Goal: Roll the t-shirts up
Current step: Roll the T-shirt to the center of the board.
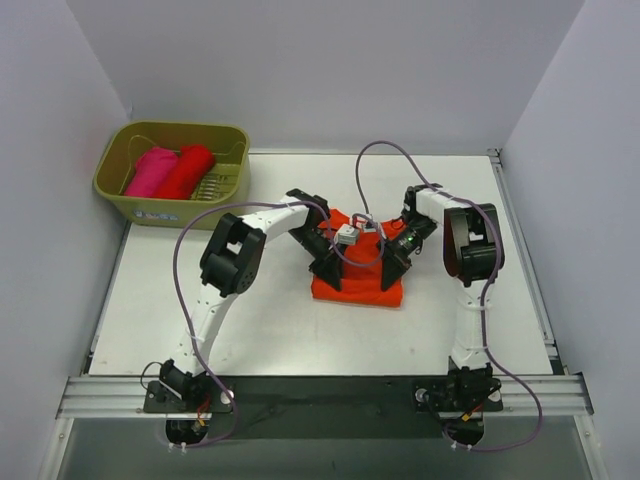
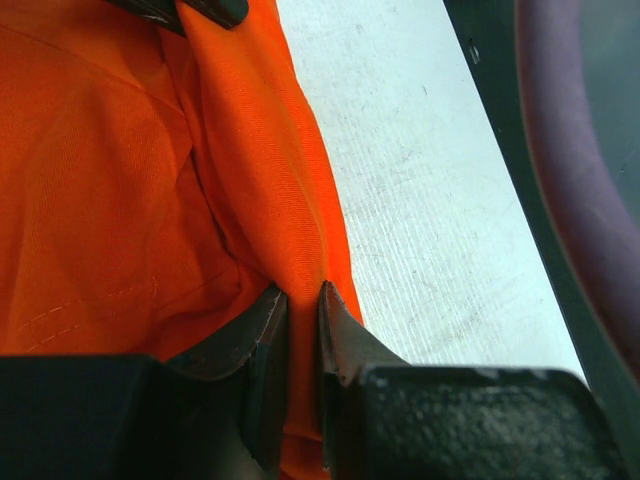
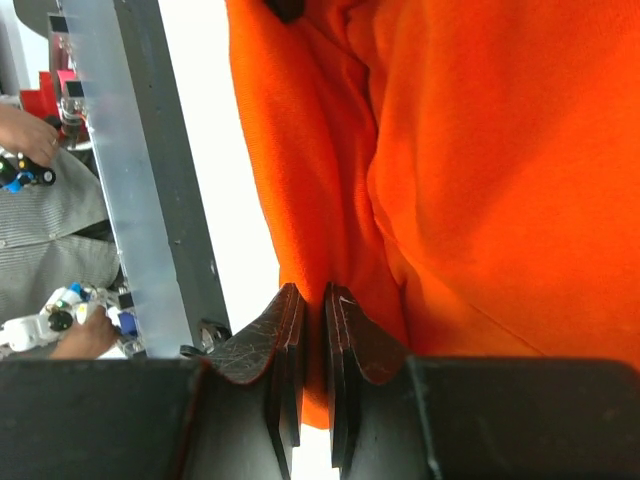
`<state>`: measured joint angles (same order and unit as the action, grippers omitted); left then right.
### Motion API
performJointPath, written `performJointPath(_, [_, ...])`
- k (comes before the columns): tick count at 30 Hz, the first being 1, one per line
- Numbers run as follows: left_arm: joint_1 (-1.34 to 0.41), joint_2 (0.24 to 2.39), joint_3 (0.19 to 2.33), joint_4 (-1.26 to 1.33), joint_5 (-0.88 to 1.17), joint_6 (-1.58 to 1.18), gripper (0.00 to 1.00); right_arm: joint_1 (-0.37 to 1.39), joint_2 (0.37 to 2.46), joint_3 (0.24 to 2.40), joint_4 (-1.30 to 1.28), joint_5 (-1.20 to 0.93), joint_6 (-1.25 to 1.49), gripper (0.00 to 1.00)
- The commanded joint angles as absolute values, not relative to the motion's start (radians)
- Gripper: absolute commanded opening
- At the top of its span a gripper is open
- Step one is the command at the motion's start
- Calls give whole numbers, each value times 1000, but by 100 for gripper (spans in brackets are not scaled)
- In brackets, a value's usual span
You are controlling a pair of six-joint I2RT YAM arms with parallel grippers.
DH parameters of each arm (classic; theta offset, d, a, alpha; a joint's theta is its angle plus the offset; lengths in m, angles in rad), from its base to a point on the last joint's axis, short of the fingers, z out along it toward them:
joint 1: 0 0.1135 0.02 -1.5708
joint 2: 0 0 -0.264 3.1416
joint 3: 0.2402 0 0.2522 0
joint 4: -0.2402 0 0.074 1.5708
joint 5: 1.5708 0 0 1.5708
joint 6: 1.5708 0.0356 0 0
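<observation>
White bench (image 1: 270, 330) carries a green basket (image 1: 160, 212) at its far-left corner, holding a rolled red tee (image 1: 187, 170) and pink tee (image 1: 150, 172). We find the orange tee (image 1: 358, 285) folded at centre, left jaws and right jaws each clenched on its edge.

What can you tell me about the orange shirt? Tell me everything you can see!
The orange t-shirt is bright, soft cloth with a stitched seam, folded into a wrinkly bundle lying on the white table. The left pincer and the right pincer are each shut on a fold of it, towards opposite ends of the same edge.
</observation>
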<state>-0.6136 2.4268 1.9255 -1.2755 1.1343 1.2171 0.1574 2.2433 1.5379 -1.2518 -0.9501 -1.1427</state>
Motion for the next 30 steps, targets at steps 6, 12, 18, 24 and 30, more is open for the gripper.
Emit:
performJointPath(6, [-577,2470,1988,-1571,1012,1155,0,179,2342,1664,-1442,-753,-990,4])
performJointPath(12, [-561,2448,1942,-1439,980,1017,6,213,2385,1732,-1404,-706,-792,2])
performJointPath(18, [-542,2333,1823,-1229,918,864,27,253,2411,1755,-1375,-663,-687,2])
performJointPath(24, [-532,2094,1747,-1017,744,672,43,296,2419,1769,-1342,-607,-661,2])
performJointPath(30, [-541,1834,1531,-806,603,574,46,291,2445,1789,-1327,-618,-637,2])
